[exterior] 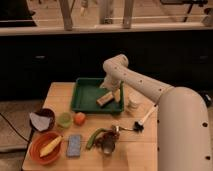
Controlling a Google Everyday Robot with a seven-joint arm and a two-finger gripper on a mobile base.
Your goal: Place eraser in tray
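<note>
Eraser [104,98] in tray [85,95] (end effector [114,95] beside)

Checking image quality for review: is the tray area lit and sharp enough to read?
Camera view: dim, warm light, soft overall; the tray and the eraser inside it are still readable; the claw sits over the tray's right side, blurred against the arm; background dark.

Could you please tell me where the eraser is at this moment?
In the camera view the eraser lies inside the green tray, toward its right end, directly below the gripper, which stands open over it.
</note>
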